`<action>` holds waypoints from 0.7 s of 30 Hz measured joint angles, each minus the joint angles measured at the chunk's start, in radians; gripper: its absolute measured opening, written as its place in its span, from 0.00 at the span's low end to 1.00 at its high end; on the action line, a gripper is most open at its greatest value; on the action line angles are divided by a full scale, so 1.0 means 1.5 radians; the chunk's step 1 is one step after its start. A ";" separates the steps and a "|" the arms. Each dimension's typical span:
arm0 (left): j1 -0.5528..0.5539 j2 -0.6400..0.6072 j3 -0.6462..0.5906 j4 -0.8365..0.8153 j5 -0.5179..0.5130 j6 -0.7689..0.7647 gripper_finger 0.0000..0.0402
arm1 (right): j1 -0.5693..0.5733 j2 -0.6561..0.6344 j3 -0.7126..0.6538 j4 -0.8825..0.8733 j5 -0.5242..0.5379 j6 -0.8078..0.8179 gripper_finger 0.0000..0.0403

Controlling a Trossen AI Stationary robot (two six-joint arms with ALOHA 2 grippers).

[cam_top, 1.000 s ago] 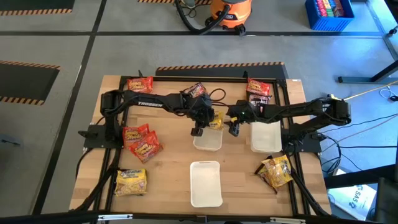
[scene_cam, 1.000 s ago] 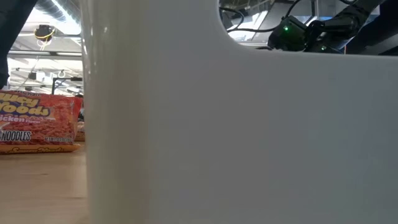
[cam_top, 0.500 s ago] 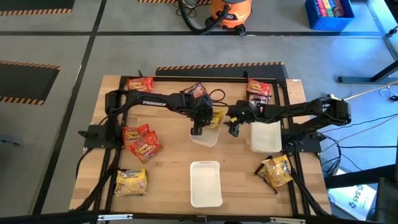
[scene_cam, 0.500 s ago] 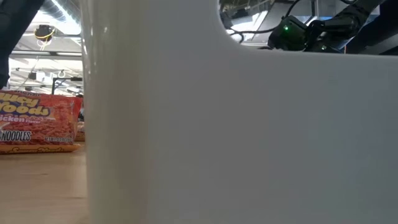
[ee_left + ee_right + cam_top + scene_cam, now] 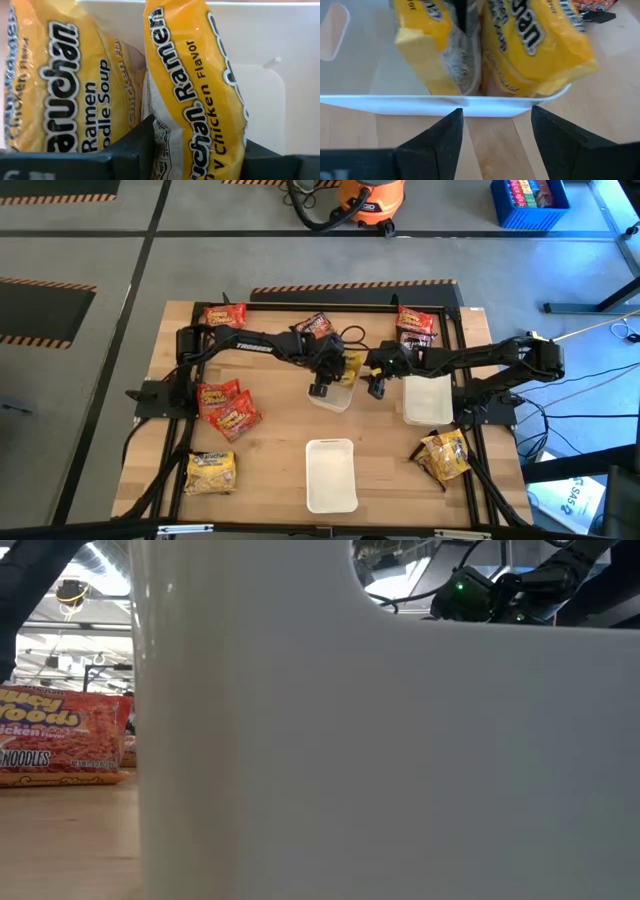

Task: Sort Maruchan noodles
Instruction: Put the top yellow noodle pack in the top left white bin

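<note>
Two yellow Maruchan noodle packets [image 5: 195, 90] [image 5: 60, 85] stand side by side on edge in a white tray [image 5: 335, 402] at the table's middle. My left gripper [image 5: 197, 147] [image 5: 322, 387] reaches down into this tray, shut on one of them. Just right of the tray, my right gripper [image 5: 492, 135] [image 5: 377, 388] stands open at the tray's rim [image 5: 460, 106], with nothing between its fingers. More noodle packets lie around the table: red ones [image 5: 228, 406] at the left, a yellow one [image 5: 211, 472] at the near left. My left gripper pinches one yellow packet by its upper end [image 5: 200, 150] between its two fingers. The fingers come slanting down from above, and one finger [image 5: 462, 15] stands between the two packets. The packet stands on edge inside the tray; the rim hides its lower end.
A second white tray [image 5: 427, 400] lies to the right and a third [image 5: 331, 475] near the front, whose wall [image 5: 400, 740] fills the low view. Packets lie at the far left [image 5: 224, 315], far middle [image 5: 315, 325], far right [image 5: 415, 322] and near right [image 5: 445, 455].
My left gripper has sunk with the yellow packet down into the middle tray, beside the other yellow packet.
</note>
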 joint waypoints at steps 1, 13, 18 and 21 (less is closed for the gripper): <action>0.001 0.000 0.000 0.001 0.000 0.007 0.36 | 0.000 0.000 0.000 0.000 0.000 0.000 0.53; 0.005 -0.007 0.000 0.009 -0.072 0.011 0.47 | 0.000 0.000 0.000 0.001 -0.006 0.000 0.53; 0.004 -0.007 0.000 0.007 -0.076 0.004 0.47 | 0.000 0.000 0.000 0.001 -0.006 0.000 0.53; 0.003 -0.007 0.000 0.007 -0.085 0.005 0.47 | 0.000 0.000 0.000 0.000 -0.006 0.000 0.53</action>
